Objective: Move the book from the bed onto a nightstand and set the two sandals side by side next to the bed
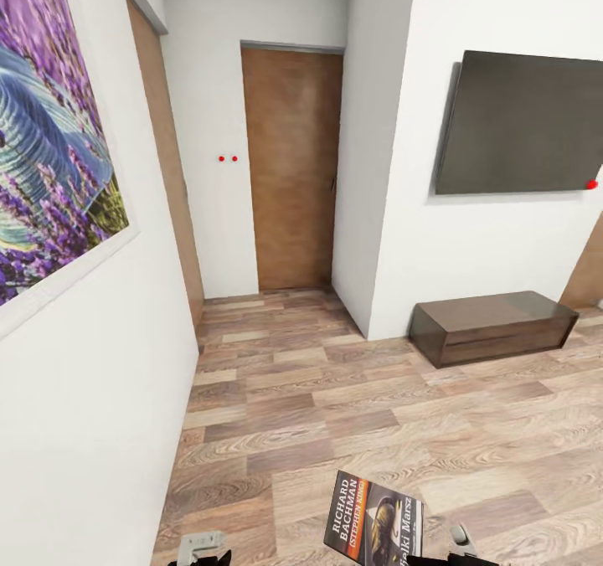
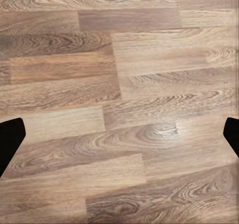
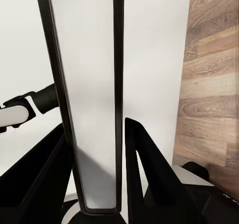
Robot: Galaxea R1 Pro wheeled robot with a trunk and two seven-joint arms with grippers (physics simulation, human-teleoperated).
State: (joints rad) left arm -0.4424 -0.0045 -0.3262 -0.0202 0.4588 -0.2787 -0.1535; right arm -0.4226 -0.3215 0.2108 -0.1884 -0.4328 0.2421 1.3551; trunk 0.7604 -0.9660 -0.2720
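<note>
My right fingers (image 3: 94, 174) pinched the book (image 1: 374, 522), off the bed but above the floor (image 1: 335, 398), nightstand unreached; left fingers (image 2: 119, 139) were spread, sandals untouched.

Readable text is found only on the book (image 1: 373, 522), at the bottom centre of the head view. On its black strip, "RICHARD BACHMAN" is printed in white capitals, with "STEPHEN KING" in smaller letters beside it. Along the cover's right edge, a title partly cut off by the frame is read as "...ki Marsz".
</note>
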